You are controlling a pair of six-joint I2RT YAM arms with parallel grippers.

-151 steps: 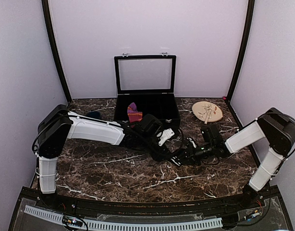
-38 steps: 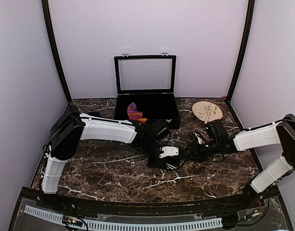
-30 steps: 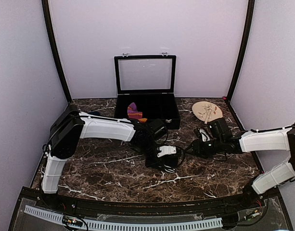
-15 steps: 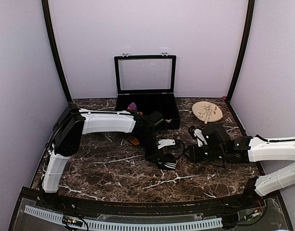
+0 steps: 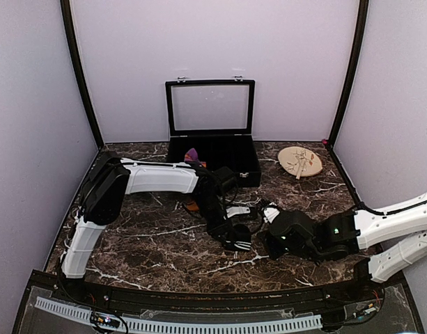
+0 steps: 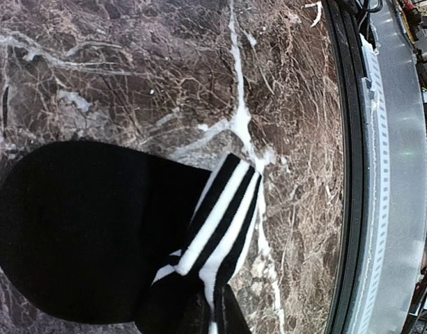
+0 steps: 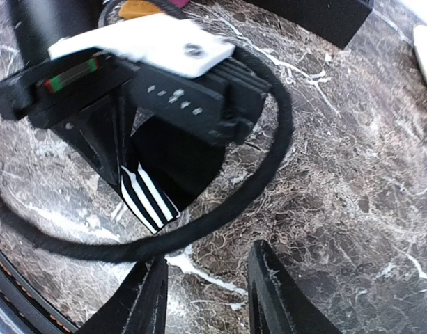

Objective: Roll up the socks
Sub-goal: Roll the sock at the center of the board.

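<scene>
Pinching the striped cuff of the black sock, the left fingers are clamped shut on the fabric. The rest of that sock lies flat and smooth on the marble worktop, near its front middle. The right fingers stand apart with nothing between them, low over the worktop just beside the held cuff. The maroon sock is well back. A purple-red part shows at the front of the open black case and an orange tip lies on the worktop beside the left arm, with the stretch between hidden by that arm. No roll has been started, so the task looks barely begun. The main risk is the black cable, which loops around the left arm's wrist and lies between the right fingers and the sock. A closing grab could catch cable instead of cloth, or drag it. The cuff is thin and soft, so it could slip out of the pinch if the right arm tugs sideways. The two wrists are also close enough to collide. Counted: two socks, two arms, one case, one cable loop, and one round wooden disc far back on the right.
</scene>
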